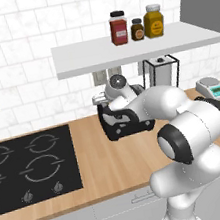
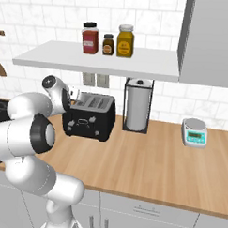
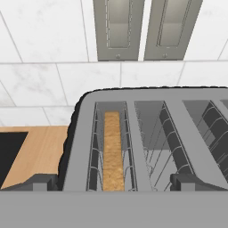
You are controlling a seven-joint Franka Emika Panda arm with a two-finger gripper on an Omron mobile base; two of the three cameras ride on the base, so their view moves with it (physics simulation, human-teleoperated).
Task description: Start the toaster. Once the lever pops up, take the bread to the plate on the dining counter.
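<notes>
As seen from the hand: bread point(image 3: 112, 151) upright in the toaster's point(image 3: 147, 133) leftmost slot
Jaws: spread wide above the toaster
Toaster base: on the table point(image 2: 151, 160)

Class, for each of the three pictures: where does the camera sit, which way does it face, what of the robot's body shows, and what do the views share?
Left base view: behind the arm's left, facing the wall counter; the white arm rises at lower right, over the toaster.
Right base view: behind its right, same counter; the arm rises at lower left.
Hand view: on the hand, looking down into the toaster's slots; the dark fingertips show, the bread stands in the left slot.
Shared: all three show the toaster; both base views show the shelf jars.
</notes>
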